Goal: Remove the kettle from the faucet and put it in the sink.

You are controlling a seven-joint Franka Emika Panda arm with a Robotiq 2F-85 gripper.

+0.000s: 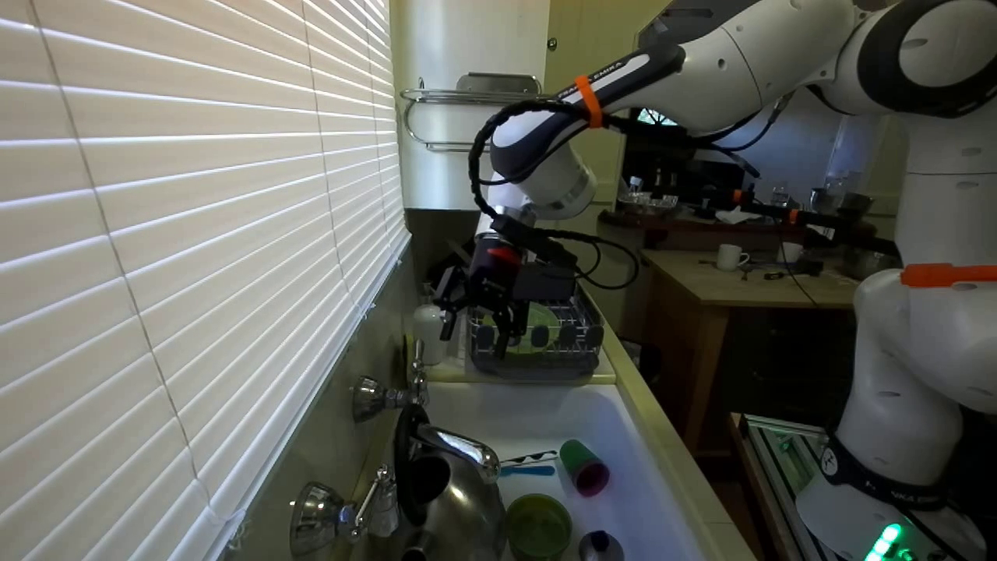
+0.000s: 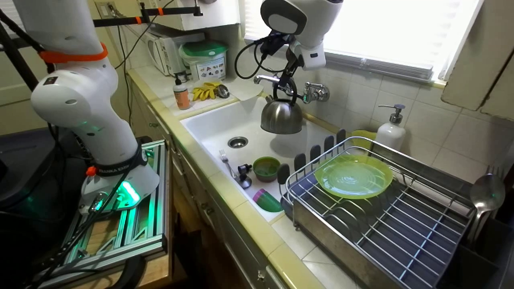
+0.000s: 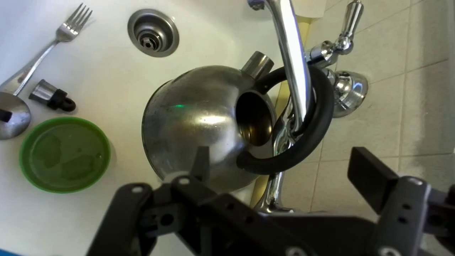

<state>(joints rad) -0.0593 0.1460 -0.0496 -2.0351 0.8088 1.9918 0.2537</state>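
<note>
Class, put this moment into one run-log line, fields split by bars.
gripper: open, holding nothing | kettle: hanging by its handle from faucet, above sink | status: kettle not yet removed

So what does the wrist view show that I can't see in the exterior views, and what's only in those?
Only the wrist view shows a golden gleam inside the open kettle, and frames the black handle between the spread fingers. In both exterior views only: the robot arm, window blinds, dish rack and green-and-purple cup; in an exterior view, a white mug. All three share the kettle, faucet, sink and green bowl.
</note>
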